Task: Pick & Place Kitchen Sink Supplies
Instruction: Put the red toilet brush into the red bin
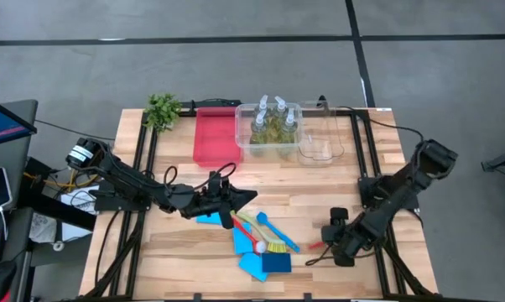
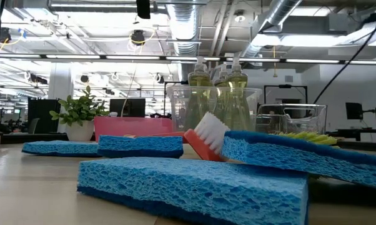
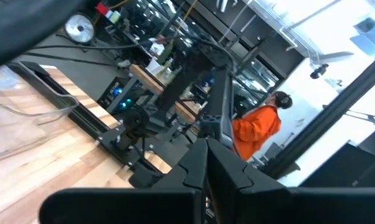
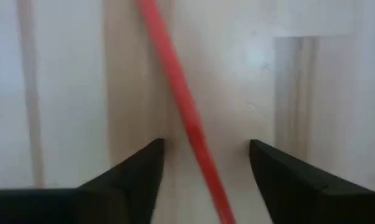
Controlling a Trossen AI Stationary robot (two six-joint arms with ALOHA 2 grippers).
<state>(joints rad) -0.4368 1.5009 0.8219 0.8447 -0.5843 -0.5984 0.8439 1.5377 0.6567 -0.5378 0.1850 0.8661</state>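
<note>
Nearest the front edge of the pale wooden slatted table [image 1: 320, 176] lay the heap of flat blue rectangular sponges [image 1: 254, 262], with the thin yellow-bristled brush [image 1: 273, 246] and a blue-handled brush [image 1: 279, 232] lying across them, and a red brush head with white bristles [image 2: 207, 139] poking up among them. Just beside that pile to the right, the right gripper [image 4: 206, 163] was down at the table with its fingers apart either side of a thin red rod-like handle [image 4: 182, 109], not yet pinching it. The handle ran at a slant between the fingers, so I judged a closing grip might catch it off-centre and let it swivel or flick away across the boards. The left gripper [image 1: 236, 200] hung low over the far end of the sponge pile, fingers pressed together and holding nothing I could see; a careless swing from there might shove the sponges about. Farther back stood the flat red plastic tray [image 1: 214, 136], apparently with nothing in it, then a clear plastic bin [image 1: 269, 127] holding the small clear bottles of yellow-green liquid [image 1: 273, 122] upright, and beside it a second clear bin [image 1: 323, 143] that looked bare. A small green leafy plant [image 1: 163, 109] sat at the far left corner.
</note>
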